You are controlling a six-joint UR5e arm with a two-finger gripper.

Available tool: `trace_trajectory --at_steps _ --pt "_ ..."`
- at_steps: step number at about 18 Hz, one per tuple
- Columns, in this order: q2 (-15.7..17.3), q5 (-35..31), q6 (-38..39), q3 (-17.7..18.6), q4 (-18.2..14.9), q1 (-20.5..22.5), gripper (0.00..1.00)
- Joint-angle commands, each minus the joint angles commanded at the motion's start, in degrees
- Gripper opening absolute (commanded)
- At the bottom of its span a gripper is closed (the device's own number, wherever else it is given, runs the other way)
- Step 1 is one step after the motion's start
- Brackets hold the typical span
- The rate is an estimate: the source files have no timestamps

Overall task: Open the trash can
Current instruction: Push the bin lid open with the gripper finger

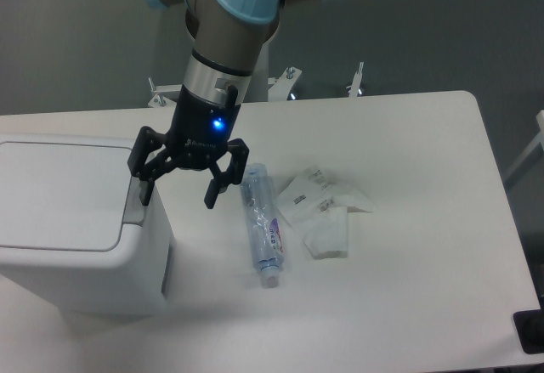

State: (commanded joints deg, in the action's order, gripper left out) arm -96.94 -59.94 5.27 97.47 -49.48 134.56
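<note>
The trash can (72, 228) is a large boxy white bin at the left of the table, with its flat white lid (59, 190) down and a grey push-bar strip (133, 206) along the lid's right edge. My gripper (179, 196) hangs open and empty just right of the bin's top right corner. Its left finger (144, 188) is right next to the grey strip; I cannot tell if it touches. Its right finger (212, 193) is over the bare table.
A clear plastic bottle (260, 224) lies on the table just right of the gripper. Crumpled white paper wrappers (321, 211) lie right of the bottle. Metal clamps (289, 76) stand at the table's far edge.
</note>
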Motion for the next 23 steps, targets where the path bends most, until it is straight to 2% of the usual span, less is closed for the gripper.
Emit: trace_trajectory --at_steps 13,17,20,23 --pt "-0.44 0.0 -0.26 -0.17 0.18 -0.26 1.0" --pt "1.23 -0.44 -3.06 -3.06 0.62 0.09 1.0" --pt "2.63 -1.05 -4.04 -4.83 0.62 3.5 1.0" --pt "4.3 -4.38 -4.13 -6.41 1.05 6.85 1.0"
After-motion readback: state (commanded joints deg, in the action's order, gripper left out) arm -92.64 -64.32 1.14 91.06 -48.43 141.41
